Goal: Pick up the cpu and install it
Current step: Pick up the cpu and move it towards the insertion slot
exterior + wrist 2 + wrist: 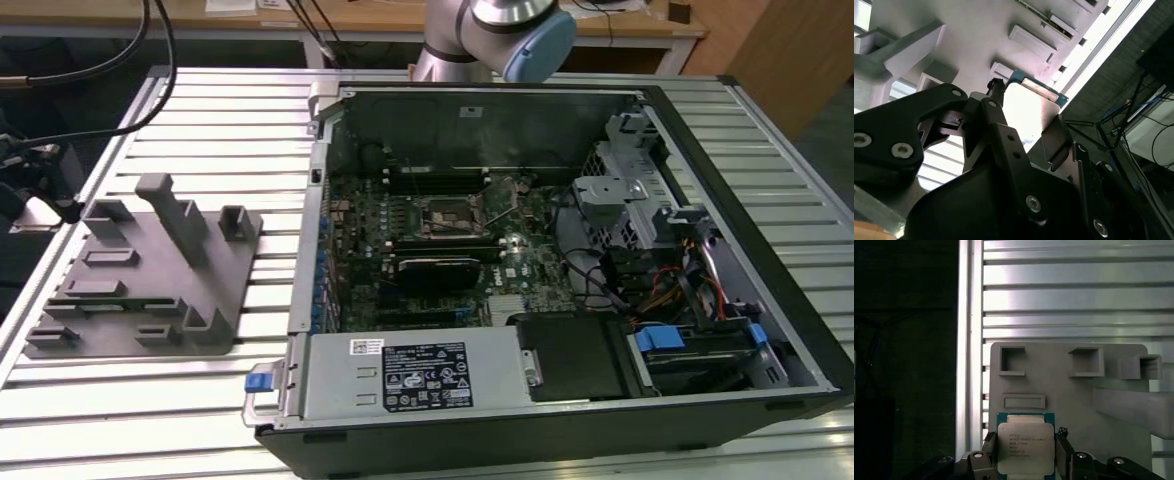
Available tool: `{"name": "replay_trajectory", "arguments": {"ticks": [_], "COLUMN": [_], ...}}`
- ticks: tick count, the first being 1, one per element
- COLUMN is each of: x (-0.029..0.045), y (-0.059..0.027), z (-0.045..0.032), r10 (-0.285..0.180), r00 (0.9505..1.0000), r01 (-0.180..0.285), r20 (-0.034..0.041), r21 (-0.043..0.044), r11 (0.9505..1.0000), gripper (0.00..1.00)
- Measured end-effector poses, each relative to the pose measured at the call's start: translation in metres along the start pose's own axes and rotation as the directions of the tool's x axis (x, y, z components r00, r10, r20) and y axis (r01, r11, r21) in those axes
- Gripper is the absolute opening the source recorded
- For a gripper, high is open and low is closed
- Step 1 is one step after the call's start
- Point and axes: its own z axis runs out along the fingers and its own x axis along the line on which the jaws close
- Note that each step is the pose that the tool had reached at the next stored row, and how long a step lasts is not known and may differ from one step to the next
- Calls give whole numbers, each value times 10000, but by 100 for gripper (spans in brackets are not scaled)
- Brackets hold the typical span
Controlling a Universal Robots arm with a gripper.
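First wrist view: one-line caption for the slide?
Gripper holds the cpu by opposite edges, with the grey fixture and slatted metal table behind.

- Arm (505, 30): silver joint with a blue cap, bent, at the far side in the exterior view.
- Pincer (1025, 452) (1026, 120): in both wrist views, black fingers (1063, 452) clamp opposite edges of the cpu (1025, 440).

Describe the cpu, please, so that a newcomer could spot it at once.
In the first wrist view, find the slatted metal table and the grey fixture on it. In front of the fixture, the black gripper clasps the cpu: a small flat square, silvery with a greenish rim, unlike its grey and black neighbours.
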Motion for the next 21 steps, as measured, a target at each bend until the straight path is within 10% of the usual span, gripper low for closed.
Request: {"name": "replay_trajectory", "arguments": {"ticks": [21], "x": [10], "y": [36], "z": [-347], "r10": [0], "r00": [10000], "r01": [0], "r20": [0], "r21": [0], "r11": [10000], "gripper": [55]}}
